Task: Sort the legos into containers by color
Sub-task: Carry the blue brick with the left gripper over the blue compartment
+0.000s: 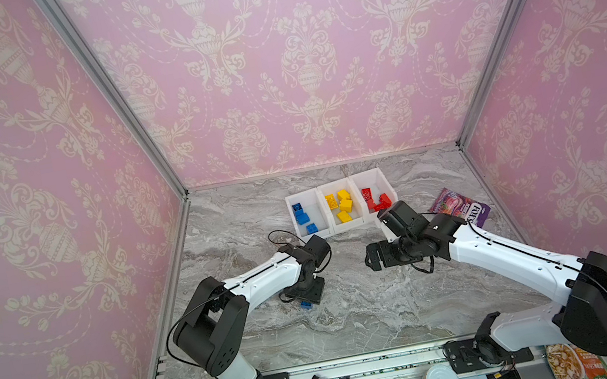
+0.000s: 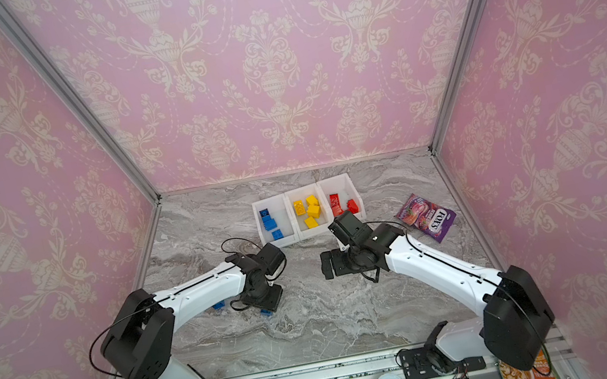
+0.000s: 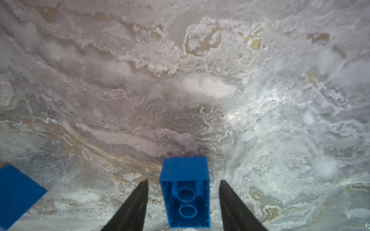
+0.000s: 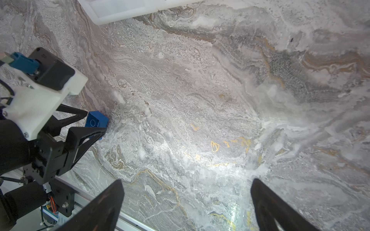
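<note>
The marble tabletop (image 1: 358, 316) is nearly bare of loose bricks, so the sort looks close to finished. Well beyond both claws stand the three joined white bins (image 1: 348, 226). They are already divided by color: blue bricks (image 1: 301, 216) in the bin nearest the left claw's side, yellow bricks (image 1: 343, 204) in the middle bin, and red bricks (image 1: 377, 200) in the bin just behind the right arm's wrist.

The right claw (image 4: 186, 181) is spread wide over bare marble and carries nothing. It is turned toward the left claw and stands apart from it.

The left claw (image 3: 183, 180) is down at the table, its two fingers (image 3: 140, 200) straddling a loose blue brick (image 3: 185, 198). The brick lies hollow side toward the wrist camera. A thin gap shows on each side, so it is bracketed but not yet pinched.

A second loose blue brick (image 3: 18, 194) lies just outside that claw, past one finger. As far as the views show, these two are all that is left, and both belong in the blue bin.
</note>
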Controlling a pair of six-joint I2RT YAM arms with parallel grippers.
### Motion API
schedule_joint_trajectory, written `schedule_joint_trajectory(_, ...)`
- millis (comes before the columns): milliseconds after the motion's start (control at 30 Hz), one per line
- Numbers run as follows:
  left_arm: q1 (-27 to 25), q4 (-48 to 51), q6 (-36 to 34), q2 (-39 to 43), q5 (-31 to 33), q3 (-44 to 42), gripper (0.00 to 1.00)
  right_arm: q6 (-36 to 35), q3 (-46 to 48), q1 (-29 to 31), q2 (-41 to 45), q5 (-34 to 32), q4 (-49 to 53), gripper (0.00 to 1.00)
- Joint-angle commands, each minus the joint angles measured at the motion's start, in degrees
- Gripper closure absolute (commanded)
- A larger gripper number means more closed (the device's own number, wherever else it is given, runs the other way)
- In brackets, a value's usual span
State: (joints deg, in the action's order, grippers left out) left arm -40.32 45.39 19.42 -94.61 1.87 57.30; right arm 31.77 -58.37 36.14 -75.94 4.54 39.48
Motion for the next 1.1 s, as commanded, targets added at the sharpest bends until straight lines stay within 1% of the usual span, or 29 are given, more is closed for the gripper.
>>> schedule_joint_trajectory(0, -0.33, -0.21, 0.88, -0.82, -0.34, 0.46, 0.46, 0.69, 0.72, -0.02, 1.15, -0.73, 0.86, 0.00)
schedule_joint_trajectory(100, -0.34, -0.56, 1.06, -0.84, -0.53, 0.01, 0.53, 0.70, 0.66, -0.02, 1.22, -0.59, 0.76, 0.00)
schedule_joint_trajectory(367, -0.31, -0.87, 1.54, -1.03, -0.94, -0.39, 0.67, 0.73, 0.33, -0.02, 1.39, -0.56, 0.81, 0.00)
schedule_joint_trajectory(433, -0.32, -0.69, 1.63, -0.60, -0.84, -0.32, 0.69, 0.72, 0.35, -0.02, 1.41, -0.54, 0.89, 0.00)
schedule_joint_trajectory(667, -0.35, 0.71, 2.11, 2.10, 0.41, 1.40, 0.71, 0.77, 0.69, -0.02, 1.50, -0.32, 0.51, 0.00)
schedule_joint_trajectory(867, -0.29, -0.60, 1.44, 7.24, 2.13, 4.65, 0.70, 0.94, 1.31, -0.02, 1.89, -0.14, 0.11, 0.00)
schedule_joint_trajectory(1067, -0.29, -3.85, -1.96, 9.36, 7.12, 10.54, 0.71, 1.27, 1.81, -0.02, 2.88, -0.46, -0.11, 0.00)
